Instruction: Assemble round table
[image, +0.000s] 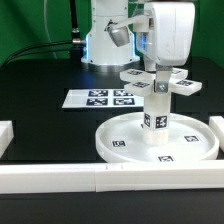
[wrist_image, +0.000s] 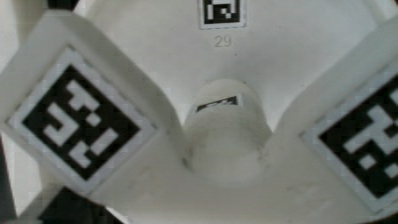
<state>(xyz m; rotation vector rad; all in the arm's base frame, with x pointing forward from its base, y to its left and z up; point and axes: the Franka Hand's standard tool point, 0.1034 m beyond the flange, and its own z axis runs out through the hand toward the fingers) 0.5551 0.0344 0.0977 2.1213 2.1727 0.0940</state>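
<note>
The large round disc (image: 125, 143) lies flat at the exterior view's right front. The short thick cylinder leg (image: 157, 118) stands upright on its middle. The cross-shaped foot piece (image: 172, 85) sits level on top of the leg. My gripper (image: 157, 69) comes straight down onto the foot's middle and looks shut on its hub. In the wrist view two tagged arms of the foot (wrist_image: 80, 110) spread out close to the camera. The leg (wrist_image: 221, 112) and the disc (wrist_image: 217, 35) show between them. My fingertips are hidden there.
The marker board (image: 100, 98) lies flat behind the disc at the exterior view's left. A long white border rail (image: 60, 178) runs along the front. Shorter rail pieces stand at the left edge (image: 5, 135) and the right edge (image: 217, 125).
</note>
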